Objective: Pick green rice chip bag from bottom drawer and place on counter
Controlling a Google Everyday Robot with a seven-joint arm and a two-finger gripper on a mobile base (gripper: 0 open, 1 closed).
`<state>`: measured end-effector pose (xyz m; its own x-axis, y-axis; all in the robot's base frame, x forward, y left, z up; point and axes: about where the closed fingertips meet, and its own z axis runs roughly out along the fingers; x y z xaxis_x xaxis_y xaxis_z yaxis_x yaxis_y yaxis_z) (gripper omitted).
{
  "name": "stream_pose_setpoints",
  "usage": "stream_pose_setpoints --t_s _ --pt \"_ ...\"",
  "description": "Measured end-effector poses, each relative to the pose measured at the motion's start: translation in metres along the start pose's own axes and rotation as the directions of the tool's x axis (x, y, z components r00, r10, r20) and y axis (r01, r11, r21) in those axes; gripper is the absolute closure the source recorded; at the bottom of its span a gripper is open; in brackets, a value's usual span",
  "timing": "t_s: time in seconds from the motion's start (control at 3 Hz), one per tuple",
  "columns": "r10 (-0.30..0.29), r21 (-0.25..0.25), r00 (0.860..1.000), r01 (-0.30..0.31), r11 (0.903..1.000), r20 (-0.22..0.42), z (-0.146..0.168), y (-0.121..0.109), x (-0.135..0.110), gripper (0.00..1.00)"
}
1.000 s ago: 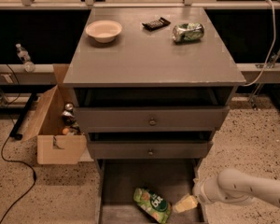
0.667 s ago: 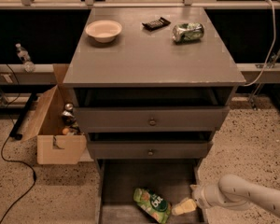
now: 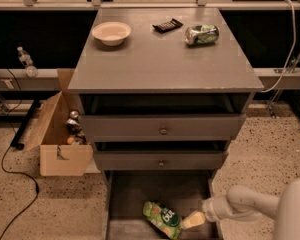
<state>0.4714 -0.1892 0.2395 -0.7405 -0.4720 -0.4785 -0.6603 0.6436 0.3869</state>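
The green rice chip bag (image 3: pixel 162 219) lies flat in the open bottom drawer (image 3: pixel 125 204), near its front, angled from upper left to lower right. My gripper (image 3: pixel 191 219) reaches in from the right on a white arm and sits low in the drawer, its pale tip right at the bag's right end. The counter (image 3: pixel 160 59) is the grey cabinet top above, well away from the gripper.
On the counter stand a cream bowl (image 3: pixel 111 32), a small black object (image 3: pixel 167 25) and a crushed green can (image 3: pixel 202 34). Two knobbed drawers (image 3: pixel 162 130) sit above the open one. An open cardboard box (image 3: pixel 60 134) and a black cable (image 3: pixel 10 169) lie left on the floor.
My arm has shifted slightly left and down toward the bag. The bag has not moved.
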Motion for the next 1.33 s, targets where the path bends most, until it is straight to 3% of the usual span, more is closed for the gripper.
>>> stream_pose_setpoints --t_s 0.33,1.0,1.33 --pt "0.058 0.004 0.998 -0.058 0.9983 -0.034 0.04 -0.02 0.008 0.0" --pt "0.097 -0.085 0.99 -0.106 0.9906 -0.105 0.117 -0.008 0.013 0.0" --pt "0.091 -0.097 0.989 -0.103 0.99 -0.115 0.124 0.005 0.011 0.0"
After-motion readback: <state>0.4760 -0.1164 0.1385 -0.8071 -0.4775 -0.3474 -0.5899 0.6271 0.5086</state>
